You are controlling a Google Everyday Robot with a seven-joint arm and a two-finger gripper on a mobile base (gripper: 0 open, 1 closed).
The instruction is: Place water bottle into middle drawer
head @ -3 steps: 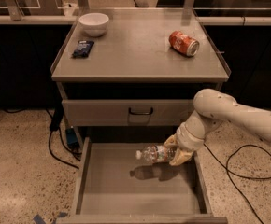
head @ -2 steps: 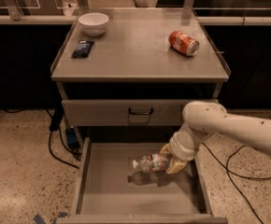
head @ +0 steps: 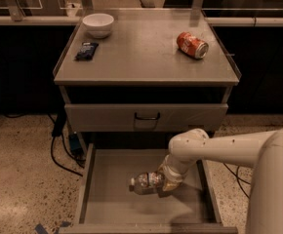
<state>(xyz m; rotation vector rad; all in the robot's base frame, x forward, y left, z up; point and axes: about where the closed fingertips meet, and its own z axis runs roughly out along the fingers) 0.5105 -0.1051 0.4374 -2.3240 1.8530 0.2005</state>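
Observation:
The water bottle (head: pixel 144 183), clear crinkled plastic with a white cap pointing left, lies on its side low over the floor of the open middle drawer (head: pixel 113 206). My gripper (head: pixel 167 183) is inside the drawer, shut on the bottle's base end. My white arm comes in from the right and bends down into the drawer. Whether the bottle touches the drawer floor I cannot tell.
On the cabinet top (head: pixel 141 57) are a red soda can (head: pixel 192 45) lying on its side, a white bowl (head: pixel 98 24) and a small dark packet (head: pixel 86 50). The top drawer front with its dark handle (head: pixel 147 116) is closed. Cables (head: pixel 63 150) lie on the floor at the left.
My gripper has carried the bottle left and lower into the drawer, toward its middle. The arm now reaches further over the drawer.

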